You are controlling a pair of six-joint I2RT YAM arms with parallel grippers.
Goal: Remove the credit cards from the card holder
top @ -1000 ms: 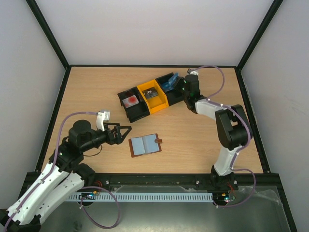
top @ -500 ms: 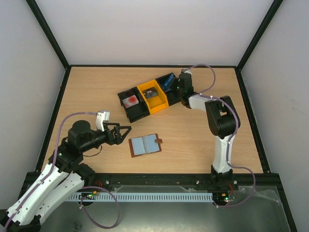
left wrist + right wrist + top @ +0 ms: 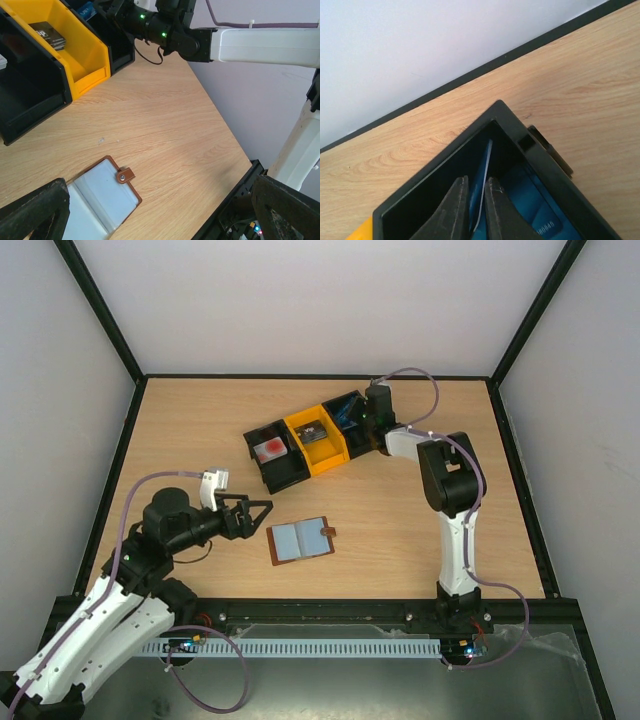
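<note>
One thin blue card [image 3: 483, 170] edgewise in right tool [image 3: 477, 181], inside black bin [image 3: 435, 182].

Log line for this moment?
left pincer: open, near holder | right pincer: opening around card in black bin | holder: open on table

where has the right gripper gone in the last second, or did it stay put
Yes. The right gripper swung left, toward the orange plastic bin, and now sits over the black plastic bin beside it, releasing a thin blue card.
</note>
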